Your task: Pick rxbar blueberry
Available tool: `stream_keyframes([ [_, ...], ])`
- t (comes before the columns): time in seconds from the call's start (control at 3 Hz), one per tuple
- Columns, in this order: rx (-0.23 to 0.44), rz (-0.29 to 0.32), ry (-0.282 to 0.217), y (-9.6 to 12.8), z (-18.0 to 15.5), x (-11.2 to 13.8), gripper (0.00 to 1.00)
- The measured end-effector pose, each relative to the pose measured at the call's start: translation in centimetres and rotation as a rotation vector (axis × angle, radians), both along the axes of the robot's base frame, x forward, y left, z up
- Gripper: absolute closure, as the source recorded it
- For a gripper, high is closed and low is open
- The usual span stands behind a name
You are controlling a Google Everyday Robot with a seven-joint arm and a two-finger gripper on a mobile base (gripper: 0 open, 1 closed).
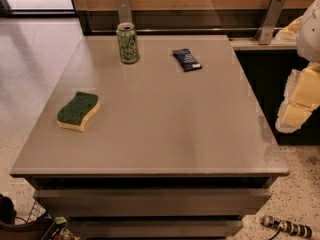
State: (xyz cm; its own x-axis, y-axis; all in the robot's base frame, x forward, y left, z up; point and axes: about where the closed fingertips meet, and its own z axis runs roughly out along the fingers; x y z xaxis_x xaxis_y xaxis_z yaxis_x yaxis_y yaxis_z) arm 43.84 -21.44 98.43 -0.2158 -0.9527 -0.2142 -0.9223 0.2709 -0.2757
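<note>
Dial set on the middle of the grey table (165, 134), 12 o'clock toward the wood-panelled wall.

- rxbar blueberry (187, 59): at about 1 o'clock, lying flat on the tabletop, dark wrapper with pale lettering, long axis slanted toward 5 o'clock. Near the far edge but not touching it, and well in from the right edge. Bare surface on all sides.
- Green can (128, 43): at about 11 o'clock, upright, close to the far edge. Apart from the bar, with a clear strip of tabletop between them.
- Sponge (78, 111): at 9 o'clock, green face up and yellow below, near the left edge with a narrow margin of table showing. Well apart from the bar.
- gripper (299, 103): at 3 o'clock, off the table beyond its right edge and above the dark gap beside it. Only cream-yellow pieces under a white arm section show at the frame border. It is released, fully open. Nothing seen in its hold. Well apart from the bar.
- Open room: the middle and the whole near half of the top are bare from 4 to 8 o'clock. The stretch from the right edge in to the bar carries nothing.
- Far edge: two metal brackets (270, 18) stand behind it against the wall.
- Floor at 5 o'clock: a striped rod-like object (287, 227).
</note>
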Motion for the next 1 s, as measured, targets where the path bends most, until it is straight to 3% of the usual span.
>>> stream_keyframes([
  [0.33, 0.000, 0.000, 0.000, 0.0, 0.0, 0.0, 0.00],
  [0.67, 0.035, -0.026, -0.046, -1.0, 0.0, 1.8, 0.00],
  [1.0, 0.145, -0.118, -0.156, -2.7, 0.2, 6.4, 0.00],
])
